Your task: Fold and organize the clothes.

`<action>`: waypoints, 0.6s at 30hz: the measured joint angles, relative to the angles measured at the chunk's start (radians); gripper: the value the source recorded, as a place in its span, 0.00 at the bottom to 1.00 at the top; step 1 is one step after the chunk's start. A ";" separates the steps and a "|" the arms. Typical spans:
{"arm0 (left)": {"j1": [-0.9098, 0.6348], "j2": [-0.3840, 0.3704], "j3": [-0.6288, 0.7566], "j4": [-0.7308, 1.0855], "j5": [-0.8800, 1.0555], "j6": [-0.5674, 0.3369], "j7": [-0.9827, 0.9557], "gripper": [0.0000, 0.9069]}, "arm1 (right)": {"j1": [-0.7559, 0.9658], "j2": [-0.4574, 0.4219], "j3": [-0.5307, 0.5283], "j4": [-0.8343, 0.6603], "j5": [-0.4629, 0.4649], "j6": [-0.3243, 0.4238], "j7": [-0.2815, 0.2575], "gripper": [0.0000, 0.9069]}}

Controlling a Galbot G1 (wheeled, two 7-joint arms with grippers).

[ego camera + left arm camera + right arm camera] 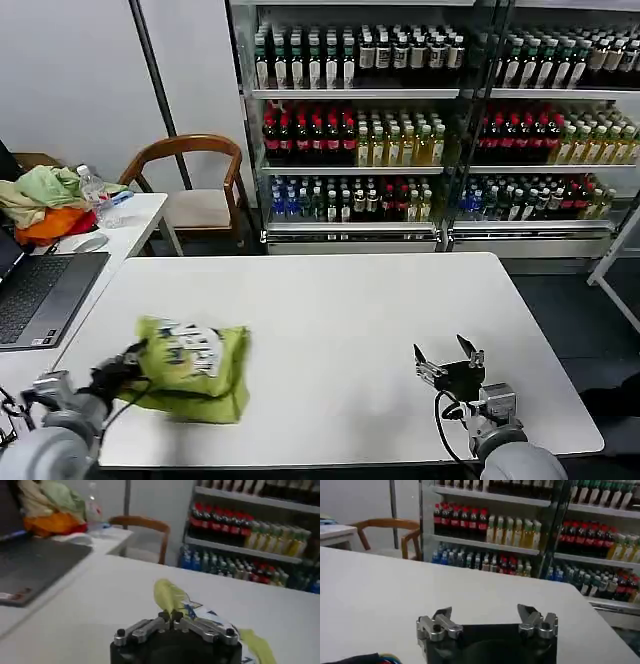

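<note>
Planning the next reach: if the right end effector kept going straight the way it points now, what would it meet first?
The right end effector is open over bare white table and points toward the far edge. Nothing shows on that line across the tabletop; the way looks free, though depth is uncertain.

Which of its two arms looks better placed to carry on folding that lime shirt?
Probably the left. Its left gripper is shut on the lime T-shirt at its edge, while the right gripper hangs open over bare table, well away.
</note>
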 measured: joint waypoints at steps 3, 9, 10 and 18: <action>0.020 0.032 -0.066 0.011 -0.035 0.013 -0.002 0.04 | -0.007 -0.003 0.006 0.000 0.000 0.006 -0.003 1.00; 0.074 0.125 -0.212 0.009 -0.092 0.030 0.002 0.04 | -0.025 0.006 0.014 0.000 -0.001 0.015 -0.004 1.00; 0.079 0.137 -0.229 0.003 -0.099 0.032 0.000 0.04 | -0.028 0.007 0.014 0.000 -0.002 0.016 -0.005 1.00; 0.057 0.097 -0.152 -0.116 -0.008 0.040 -0.014 0.06 | -0.050 0.011 0.031 0.007 -0.008 0.018 -0.003 1.00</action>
